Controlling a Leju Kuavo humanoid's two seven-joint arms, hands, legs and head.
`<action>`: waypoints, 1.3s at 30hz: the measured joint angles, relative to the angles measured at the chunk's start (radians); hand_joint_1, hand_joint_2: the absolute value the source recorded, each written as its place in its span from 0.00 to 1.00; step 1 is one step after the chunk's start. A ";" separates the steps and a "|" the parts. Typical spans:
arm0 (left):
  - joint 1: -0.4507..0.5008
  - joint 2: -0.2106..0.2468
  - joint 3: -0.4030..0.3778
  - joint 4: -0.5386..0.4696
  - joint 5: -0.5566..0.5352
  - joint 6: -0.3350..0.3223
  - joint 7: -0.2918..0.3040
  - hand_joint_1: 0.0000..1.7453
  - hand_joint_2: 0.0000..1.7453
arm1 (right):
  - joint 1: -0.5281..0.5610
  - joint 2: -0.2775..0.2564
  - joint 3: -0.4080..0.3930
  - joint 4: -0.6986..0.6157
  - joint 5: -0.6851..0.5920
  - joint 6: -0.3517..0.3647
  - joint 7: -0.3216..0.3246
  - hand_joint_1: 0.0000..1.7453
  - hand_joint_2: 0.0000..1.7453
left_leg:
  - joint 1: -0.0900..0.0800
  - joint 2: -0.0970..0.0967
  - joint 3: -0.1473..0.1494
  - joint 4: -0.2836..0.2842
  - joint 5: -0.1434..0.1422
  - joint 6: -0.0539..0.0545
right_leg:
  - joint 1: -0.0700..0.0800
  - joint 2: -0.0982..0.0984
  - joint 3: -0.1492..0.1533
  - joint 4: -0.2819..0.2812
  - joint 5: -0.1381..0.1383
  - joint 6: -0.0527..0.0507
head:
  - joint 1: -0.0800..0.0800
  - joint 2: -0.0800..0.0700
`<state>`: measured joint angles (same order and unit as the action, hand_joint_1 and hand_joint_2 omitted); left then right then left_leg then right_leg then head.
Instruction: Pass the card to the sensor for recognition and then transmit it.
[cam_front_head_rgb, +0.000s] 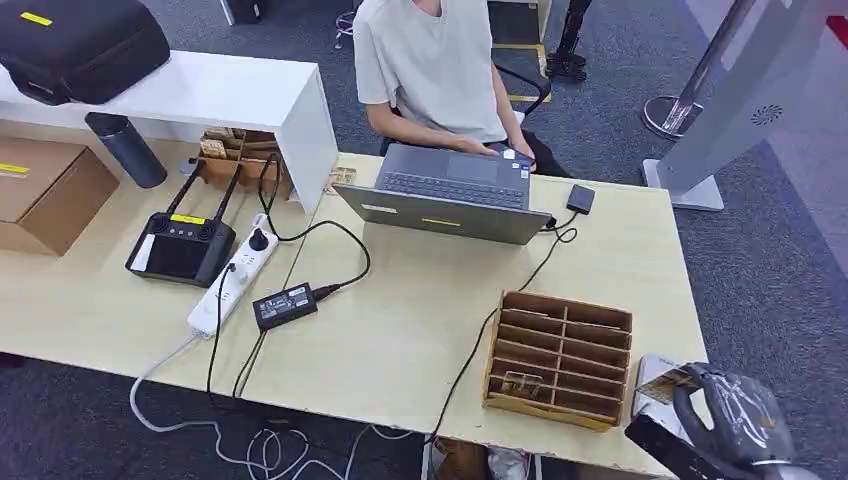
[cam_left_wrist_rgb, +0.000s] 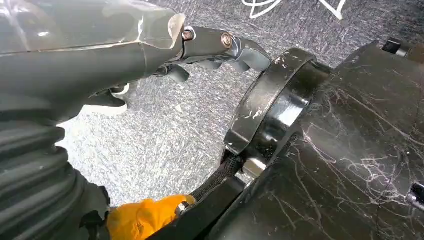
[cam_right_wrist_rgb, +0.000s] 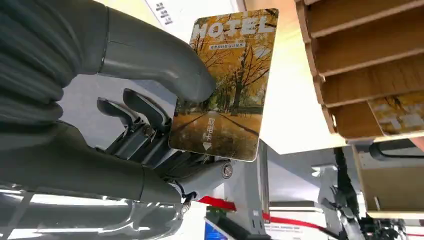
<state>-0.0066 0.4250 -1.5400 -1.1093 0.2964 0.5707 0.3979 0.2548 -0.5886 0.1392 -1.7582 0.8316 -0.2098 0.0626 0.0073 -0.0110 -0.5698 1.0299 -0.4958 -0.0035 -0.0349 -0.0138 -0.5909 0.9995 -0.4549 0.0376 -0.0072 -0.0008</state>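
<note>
— Right hand, what is it gripping?
— It is pinching the autumn-printed hotel card at the frame's lower right, beside the slotted wooden box.
— Left hand?
— Hanging over carpet; it holds nothing.

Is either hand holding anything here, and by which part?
The right hand pinches the autumn-tree hotel card by one long edge; the left hand holds nothing.

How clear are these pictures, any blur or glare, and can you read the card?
Head view: evenly lit and sharp on the table. Right wrist view: the card in the right hand is crisp, "HOTEL" readable, background washed out bright. Left wrist view: the left hand is soft, with glare on black parts.
</note>
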 joint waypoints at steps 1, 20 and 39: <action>0.000 0.000 0.000 0.000 0.000 -0.001 0.000 0.00 1.00 | 0.000 0.001 0.000 0.004 -0.001 0.000 0.000 1.00 1.00 | 0.000 0.000 0.000 0.000 0.000 0.000 | 0.000 0.000 0.000 0.000 0.000 0.000 | 0.000 0.000; -0.001 0.001 0.000 0.000 0.000 -0.006 0.000 0.00 1.00 | -0.027 0.034 -0.019 0.170 0.105 -0.081 0.028 1.00 1.00 | 0.000 0.000 0.000 0.000 0.000 0.000 | 0.000 0.000 0.000 0.000 0.000 0.000 | 0.000 0.000; -0.001 0.001 0.000 0.001 0.000 -0.006 0.000 0.00 1.00 | -0.026 0.078 -0.016 0.274 0.090 -0.079 0.042 1.00 1.00 | 0.000 0.000 0.000 0.000 -0.001 0.000 | 0.000 0.000 0.000 0.000 0.000 0.000 | 0.000 0.000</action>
<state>-0.0080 0.4257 -1.5400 -1.1086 0.2964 0.5646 0.3979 0.2290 -0.5104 0.1236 -1.4847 0.9213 -0.2888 0.1045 0.0073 -0.0107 -0.5697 1.0299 -0.4964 -0.0034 -0.0349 -0.0135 -0.5906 0.9991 -0.4549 0.0377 -0.0069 -0.0008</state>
